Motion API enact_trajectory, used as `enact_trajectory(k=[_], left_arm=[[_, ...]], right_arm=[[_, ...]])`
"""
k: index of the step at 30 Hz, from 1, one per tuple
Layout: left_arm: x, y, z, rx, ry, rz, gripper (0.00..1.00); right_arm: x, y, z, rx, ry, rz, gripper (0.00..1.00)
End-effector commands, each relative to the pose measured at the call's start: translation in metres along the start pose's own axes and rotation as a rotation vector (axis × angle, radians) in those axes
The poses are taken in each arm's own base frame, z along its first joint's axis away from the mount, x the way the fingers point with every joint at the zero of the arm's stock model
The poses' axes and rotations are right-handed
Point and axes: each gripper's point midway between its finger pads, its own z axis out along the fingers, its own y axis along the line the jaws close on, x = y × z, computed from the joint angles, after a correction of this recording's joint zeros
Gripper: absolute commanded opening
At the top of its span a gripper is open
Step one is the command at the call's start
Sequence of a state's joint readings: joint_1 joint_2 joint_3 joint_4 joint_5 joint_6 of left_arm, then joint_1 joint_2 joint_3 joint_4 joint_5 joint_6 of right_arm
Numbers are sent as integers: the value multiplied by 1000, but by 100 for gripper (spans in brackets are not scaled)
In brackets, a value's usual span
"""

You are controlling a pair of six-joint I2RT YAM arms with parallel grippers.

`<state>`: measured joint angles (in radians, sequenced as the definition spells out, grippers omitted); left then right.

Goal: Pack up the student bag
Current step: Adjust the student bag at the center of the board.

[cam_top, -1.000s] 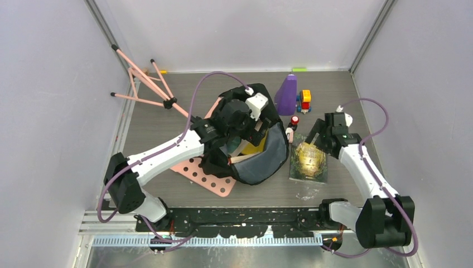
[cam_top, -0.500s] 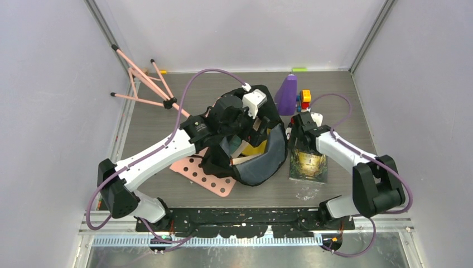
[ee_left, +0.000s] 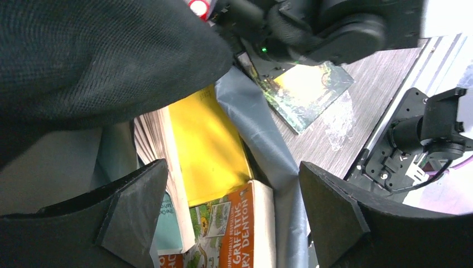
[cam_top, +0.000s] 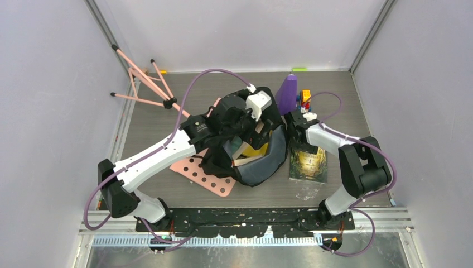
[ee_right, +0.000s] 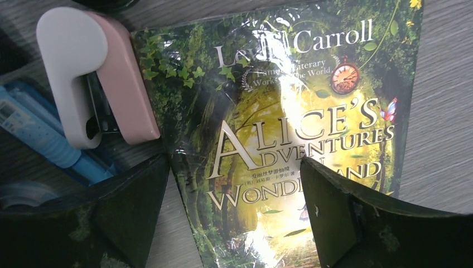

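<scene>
The black student bag (cam_top: pixel 254 162) lies open in the middle of the table, its grey lining (ee_left: pixel 262 139) showing. Inside are a yellow book (ee_left: pixel 209 151), an orange-covered book (ee_left: pixel 237 229) and a teal one (ee_left: pixel 167 226). My left gripper (ee_left: pixel 234 218) is open and empty, hovering over the bag's mouth (cam_top: pixel 245 129). My right gripper (ee_right: pixel 234 218) is open and empty, just above the "Alice's Adventures in Wonderland" book (ee_right: pixel 295 128), which lies flat to the right of the bag (cam_top: pixel 308 163). In the top view the right gripper (cam_top: pixel 295 124) is at the book's far end.
A pink and white stapler (ee_right: pixel 95 78), blue pens (ee_right: pixel 44 139) and a tape roll (ee_right: pixel 22 192) lie beside the book. A purple object (cam_top: pixel 286 94) and toy blocks (cam_top: pixel 304 99) stand behind. A pink perforated board (cam_top: pixel 203 176) lies under the bag; a pink stand (cam_top: pixel 148 84) is at the far left.
My right arm has lowered its gripper and moved it slightly left at the book's far end near the bag. The left gripper shifted slightly.
</scene>
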<state>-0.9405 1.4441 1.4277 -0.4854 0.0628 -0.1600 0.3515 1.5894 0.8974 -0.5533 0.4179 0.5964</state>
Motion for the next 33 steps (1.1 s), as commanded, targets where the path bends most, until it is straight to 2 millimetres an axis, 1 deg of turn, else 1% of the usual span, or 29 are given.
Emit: enact_trajectory(k=[1, 2, 4, 5, 7, 8, 9, 10, 11, 12, 13, 15, 16, 17, 20, 23, 25, 28, 30, 33], left_arm=[[-39, -28, -15, 2, -92, 91, 90], [-43, -36, -17, 6, -102, 102, 90], [-50, -60, -20, 37, -121, 126, 89], [-52, -74, -21, 61, -129, 140, 89], [-54, -101, -20, 120, -137, 138, 89], [-54, -115, -18, 160, -140, 122, 89], [-53, -129, -13, 209, -138, 103, 89], [-51, -144, -8, 267, -138, 88, 89], [-45, -154, 2, 299, -121, 78, 89], [-44, -163, 6, 319, -115, 72, 89], [-35, -174, 15, 345, -90, 80, 89], [-25, -186, 34, 361, -63, 100, 88], [-19, -190, 44, 370, -45, 103, 88], [-14, -194, 54, 376, -28, 102, 89], [0, -202, 83, 391, 15, 101, 88], [8, -208, 106, 397, 40, 107, 88], [13, -206, 121, 382, 41, 126, 89], [18, -194, 141, 330, 49, 166, 90], [24, -180, 155, 309, 74, 144, 90], [25, -159, 171, 292, 77, 83, 90]], right_arm=[[-7, -10, 4, 68, -4, 73, 91], [-7, -14, 5, 71, 2, 85, 90], [-8, -19, 7, 64, 13, 115, 86], [-8, -21, 7, 60, 18, 127, 85], [-13, -34, 9, 48, 30, 194, 82], [-11, -35, 10, 25, 47, 212, 82], [-12, -44, 11, 25, 53, 243, 81], [-14, -43, 11, 0, 59, 252, 80], [-18, -49, 12, 1, 58, 276, 80], [-20, -53, 12, 3, 55, 275, 80], [-24, -60, 12, 9, 50, 296, 80], [-29, -71, 15, 24, 45, 301, 80], [-29, -72, 16, 22, 47, 290, 80], [-32, -80, 19, 26, 55, 316, 79], [-35, -86, 22, 6, 66, 333, 79], [-46, -88, 13, -19, 36, 350, 79], [-56, -91, 2, -28, 7, 354, 81], [-70, -100, -16, -39, -40, 373, 94], [-77, -109, -28, -42, -70, 401, 97], [-81, -128, -42, -24, -104, 454, 99]])
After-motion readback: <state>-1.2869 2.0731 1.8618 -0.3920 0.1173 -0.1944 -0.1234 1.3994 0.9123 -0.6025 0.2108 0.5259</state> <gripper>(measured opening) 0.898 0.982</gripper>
